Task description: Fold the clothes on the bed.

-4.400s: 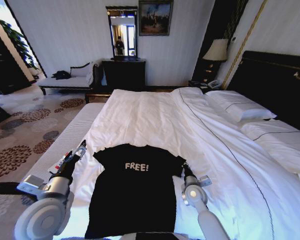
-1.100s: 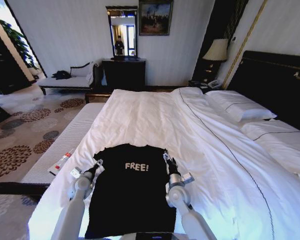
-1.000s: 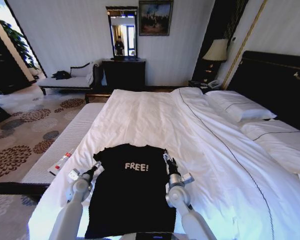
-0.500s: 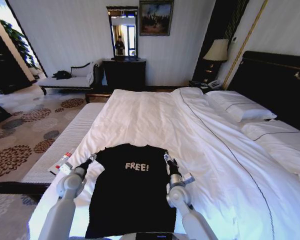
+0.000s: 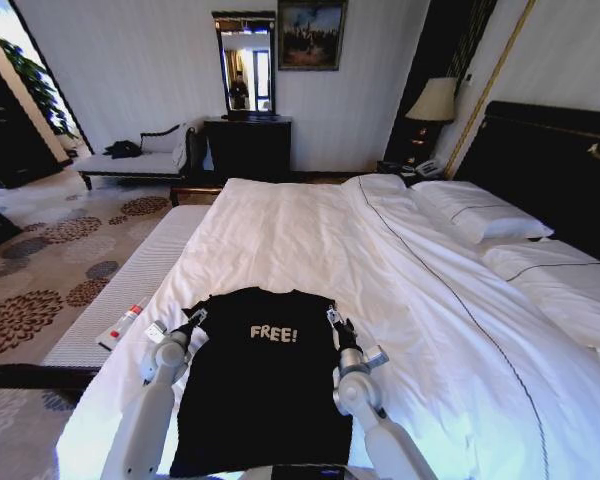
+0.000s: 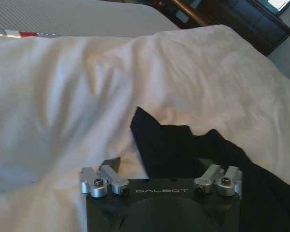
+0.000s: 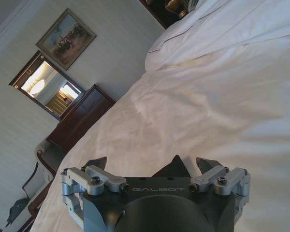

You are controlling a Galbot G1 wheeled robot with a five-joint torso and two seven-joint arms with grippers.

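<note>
The clothes, one black T-shirt (image 5: 265, 385) with white "FREE!" lettering, lie flat at the near end of the bed (image 5: 310, 230), the right sleeve tucked in, the left still sticking out. My left gripper (image 5: 195, 318) rests open at the shirt's left shoulder; the left wrist view shows the gripper (image 6: 157, 162) spread wide, one finger over the white duvet and the other over the black cloth (image 6: 183, 150). My right gripper (image 5: 332, 318) sits at the right shoulder, open. In the right wrist view a black corner of the shirt (image 7: 176, 168) pokes up between the parted fingers of that gripper (image 7: 152, 163).
A grey bench (image 5: 130, 285) runs along the bed's left side with a red-and-white item (image 5: 126, 320) on it. White pillows (image 5: 480, 215) and the dark headboard (image 5: 550, 165) are at the right. A dresser (image 5: 248, 148) and chaise (image 5: 140, 160) stand by the far wall.
My left gripper swung out to the left of the shirt earlier and has come back to the left shoulder. The right arm has moved inward and the shirt's right sleeve is now tucked in.
</note>
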